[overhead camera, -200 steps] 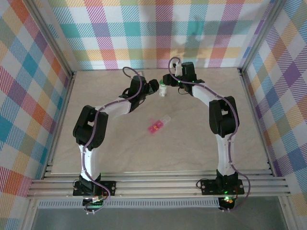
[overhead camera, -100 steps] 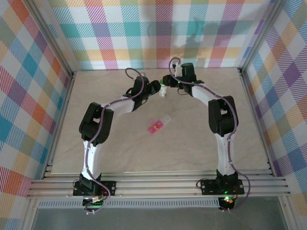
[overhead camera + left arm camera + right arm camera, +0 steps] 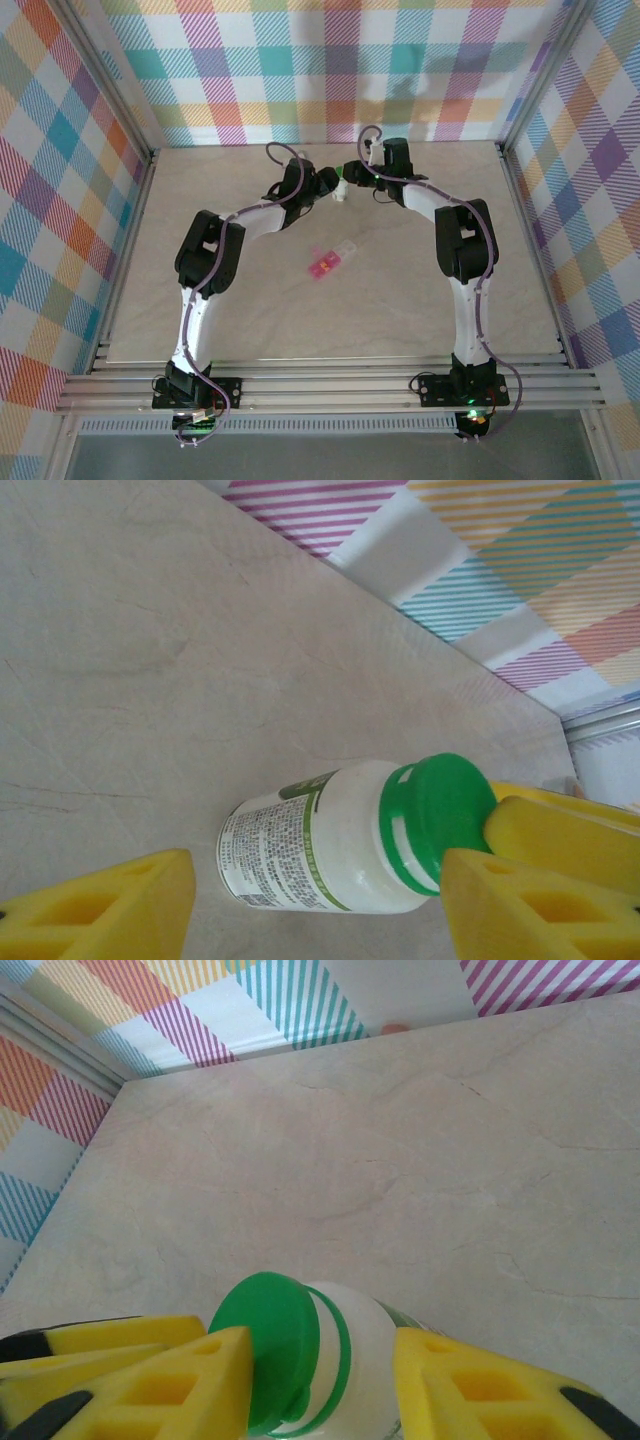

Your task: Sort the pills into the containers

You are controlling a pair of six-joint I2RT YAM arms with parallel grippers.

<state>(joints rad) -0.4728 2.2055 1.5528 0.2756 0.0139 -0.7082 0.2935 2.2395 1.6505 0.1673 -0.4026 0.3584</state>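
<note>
The left arm has stretched further out over the table (image 3: 400, 310) in the last second, and the left fingers (image 3: 325, 181) have slid in from the side until they bracket the white bottle (image 3: 310, 850). They are spread wide. One tip stands clear of the bottle's base, and the other sits just beside the green cap (image 3: 265, 1345), gripping nothing. The right fingers (image 3: 351, 176) have hardly moved and appear to be clamped on the bottle up at its cap end, while it stands upright on the table. To me this looks like the set-up for a two-handed opening, with one side steadying and the other working the cap, so the sorting itself hasn't started.

The pink pill box (image 3: 330, 261) has not shifted. It lies well apart from both sets of fingers, back towards the arm bases.

From the right wrist the cap looks cocked on its ring, but from the left wrist it looks seated, so I can't tell which it is. The bottle's lower half is cut off at the right wrist view's edge, the label is too blurred to read, and the box compartments are too small to judge.
</note>
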